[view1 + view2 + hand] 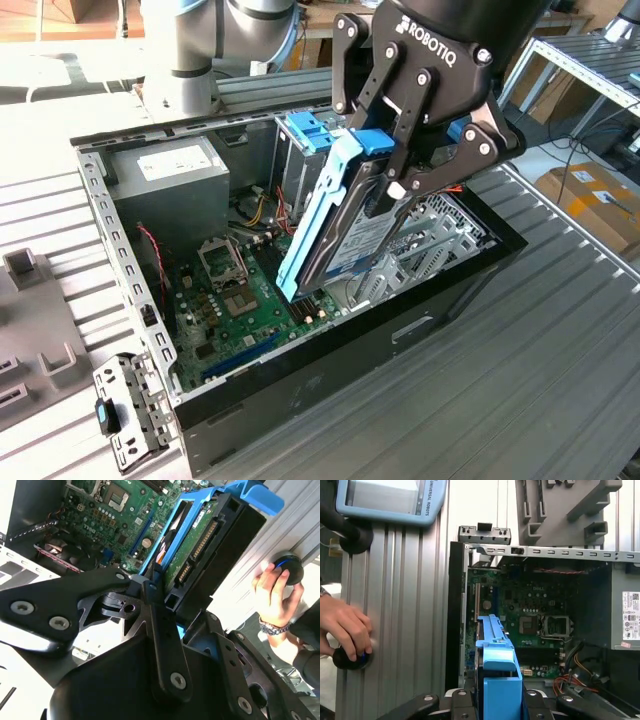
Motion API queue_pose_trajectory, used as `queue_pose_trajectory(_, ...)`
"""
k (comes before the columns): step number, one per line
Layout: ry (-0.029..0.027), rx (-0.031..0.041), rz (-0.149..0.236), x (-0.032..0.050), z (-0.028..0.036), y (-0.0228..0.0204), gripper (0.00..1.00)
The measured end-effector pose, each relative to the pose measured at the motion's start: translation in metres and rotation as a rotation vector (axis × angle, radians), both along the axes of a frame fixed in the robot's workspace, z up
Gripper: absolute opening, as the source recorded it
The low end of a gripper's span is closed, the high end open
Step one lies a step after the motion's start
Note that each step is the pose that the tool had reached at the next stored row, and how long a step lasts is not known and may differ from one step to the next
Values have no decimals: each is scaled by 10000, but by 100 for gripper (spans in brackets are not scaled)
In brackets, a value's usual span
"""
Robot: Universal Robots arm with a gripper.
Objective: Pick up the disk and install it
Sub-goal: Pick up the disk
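My gripper [388, 172] is shut on the disk [345, 215], a dark hard drive in bright blue rails. It hangs tilted on edge above the open computer case [128, 275], its low end over the green motherboard [235, 300]. In the second wrist view the disk [210, 535] juts out from between the black fingers [155, 600], connector side showing. Seen from the first wrist view, the blue rail of the disk [497, 675] points toward the motherboard [530, 610].
A grey power-supply box [165, 170] fills the case's far corner, with a blue drive bay [305, 130] beside it. A person's hand [345, 627] rests on a black knob on the table. Grey fixtures [30, 280] and a metal bracket [125, 410] lie at the exterior view's left.
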State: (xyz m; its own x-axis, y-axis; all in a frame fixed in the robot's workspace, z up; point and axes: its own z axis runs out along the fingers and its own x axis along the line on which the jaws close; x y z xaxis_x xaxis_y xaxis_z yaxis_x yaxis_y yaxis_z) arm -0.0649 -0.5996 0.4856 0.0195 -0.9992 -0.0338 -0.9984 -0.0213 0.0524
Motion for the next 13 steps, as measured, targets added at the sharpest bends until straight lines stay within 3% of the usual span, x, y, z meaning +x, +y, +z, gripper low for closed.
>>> queue_pose_trajectory(13,0,0,1,272,-11,-10,36)
